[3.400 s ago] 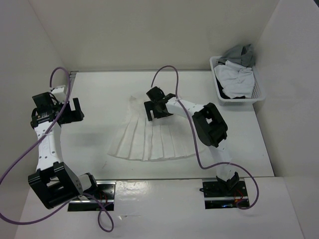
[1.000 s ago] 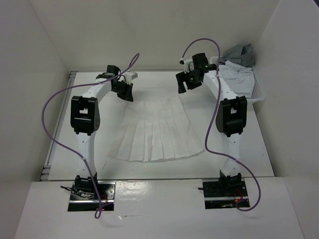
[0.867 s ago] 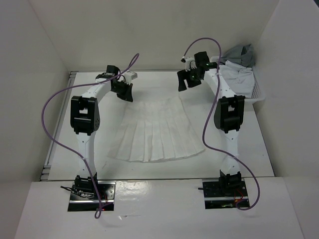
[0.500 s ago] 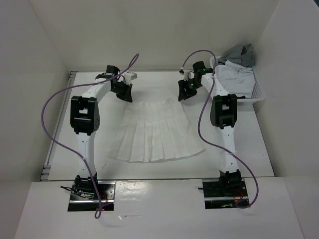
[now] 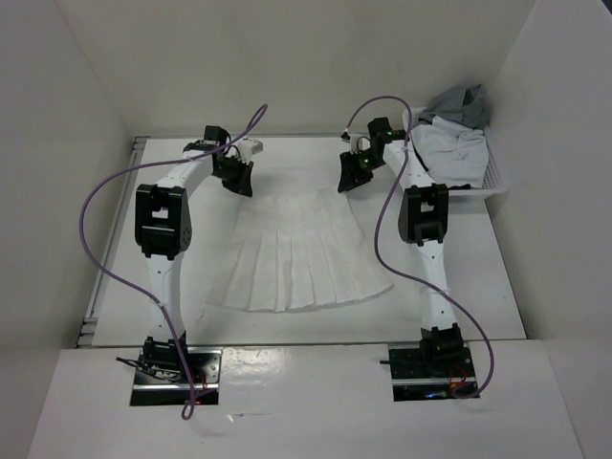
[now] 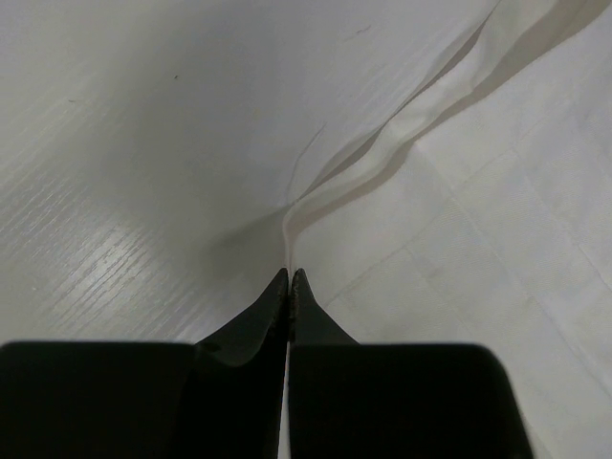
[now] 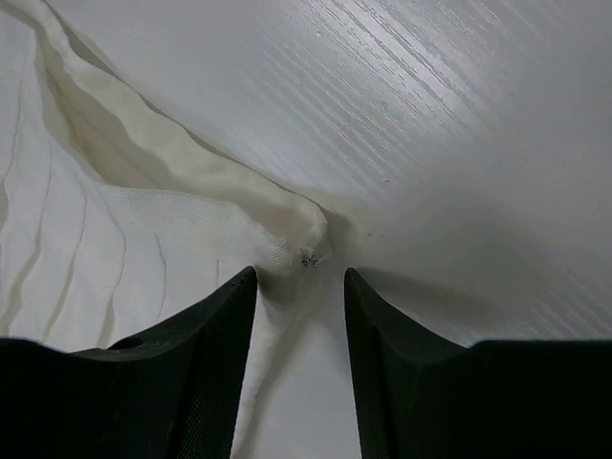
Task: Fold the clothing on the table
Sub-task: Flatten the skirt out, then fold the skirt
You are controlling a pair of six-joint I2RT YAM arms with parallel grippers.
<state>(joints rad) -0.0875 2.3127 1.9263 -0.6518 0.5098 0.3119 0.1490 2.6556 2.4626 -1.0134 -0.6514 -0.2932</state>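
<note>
The pleated skirt (image 5: 301, 253) lies flat in the middle of the table (image 5: 459, 277), narrow waist toward the far edge and hem fanned toward the near edge. Both arms stretch forward from that near edge, wrists tipped down at the waist's two corners, probably to lift the waist over the hem. The left gripper (image 6: 289, 277) is pinched tight on the left corner. The right gripper (image 7: 299, 273) straddles the frayed right corner, jaws half apart, not yet gripping.

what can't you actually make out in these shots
- Left wrist: how much skirt the left gripper pinches, hidden inside the shut grip.
- Right wrist: most of the skirt, cut off; the right gripper only straddles a corner.
- Top: basket bottom, covered by garments.
- Top: jaws, too small.
</note>
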